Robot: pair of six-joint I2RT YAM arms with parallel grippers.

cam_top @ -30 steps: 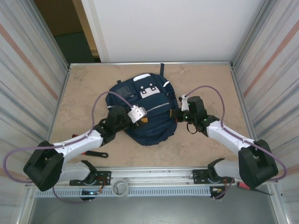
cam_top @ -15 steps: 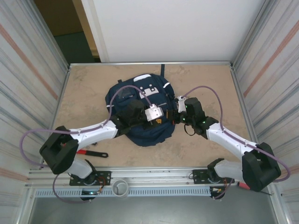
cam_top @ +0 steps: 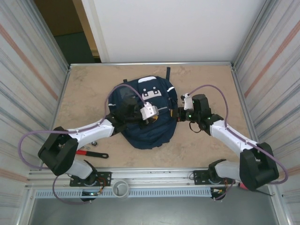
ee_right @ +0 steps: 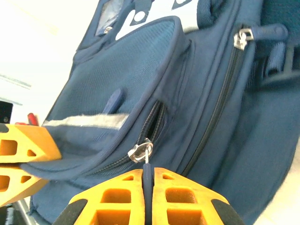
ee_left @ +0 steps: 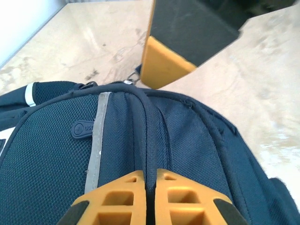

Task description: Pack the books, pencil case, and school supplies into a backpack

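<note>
The navy backpack [cam_top: 143, 126] lies flat in the middle of the table, white patches at its far end. My left gripper [cam_top: 158, 116] is over its right half, shut on a raised fold of the backpack's fabric [ee_left: 150, 140] beside a grey stripe [ee_left: 96, 140]. My right gripper [cam_top: 178, 115] is at the backpack's right edge, shut on the dark blue zip pull [ee_right: 148, 174] of a pocket, the silver slider [ee_right: 140, 153] just past its fingertips. The pocket's zip gapes a little. The books, pencil case and school supplies are out of view.
A red and black wrench [cam_top: 82, 152] lies on the table near the left arm's base. Ribbed metal walls close in both sides, and a white wall stands at the back. Bare table surrounds the backpack.
My left gripper moved right across the backpack and closed on the fabric fold. The backpack's shape shifted slightly. My right gripper stayed shut at the zip.
</note>
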